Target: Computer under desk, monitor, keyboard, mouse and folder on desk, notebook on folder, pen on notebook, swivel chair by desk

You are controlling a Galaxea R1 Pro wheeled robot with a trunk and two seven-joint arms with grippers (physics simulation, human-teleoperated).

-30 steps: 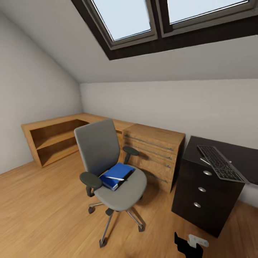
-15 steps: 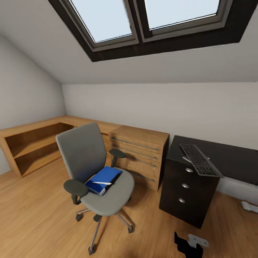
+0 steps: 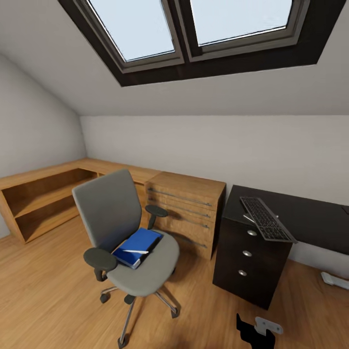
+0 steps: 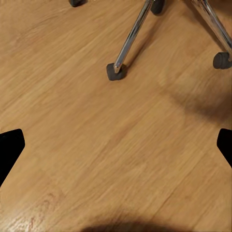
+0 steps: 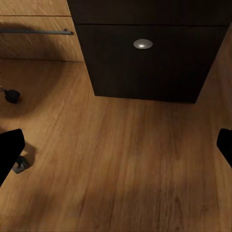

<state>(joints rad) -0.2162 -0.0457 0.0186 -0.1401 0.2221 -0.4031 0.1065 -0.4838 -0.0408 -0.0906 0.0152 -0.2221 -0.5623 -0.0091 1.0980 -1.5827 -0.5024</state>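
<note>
Under the sloped ceiling with its skylight (image 3: 194, 34), the swivel chair (image 3: 123, 232) stood on the wooden floor (image 3: 48, 291), well apart from the black counter (image 3: 300, 213) off to the head view's right. On the chair's seat lay the blue folder (image 3: 138, 246), reaching toward the seat's back edge, with the pen (image 3: 134, 251) resting across its upper surface; whether the notebook lay between them could not be told. The keyboard (image 3: 266, 218) sat near the counter's left end, its near end jutting past the front edge above the three-drawer unit (image 3: 249, 264), tilted rather than lying flat. Between chair and counter a light-wood drawer chest (image 3: 186, 211) stood against the wall, touching or just beside the drawer unit, and a low wooden shelf (image 3: 43, 194) ran along the left corner of the room.

Seen from the left wrist, the left pincer (image 4: 116, 147) hung over bare floor with its two dark fingertips (image 4: 9, 150) spread wide to the picture's sides, gripping nothing; a chrome leg and castor (image 4: 116, 71) of the chair base stood beyond it. Seen from the right wrist, the right pincer (image 5: 116, 147) was likewise spread wide and empty over the floor, facing the drawer unit's lowest drawer and its round silver knob (image 5: 143, 44).
</note>
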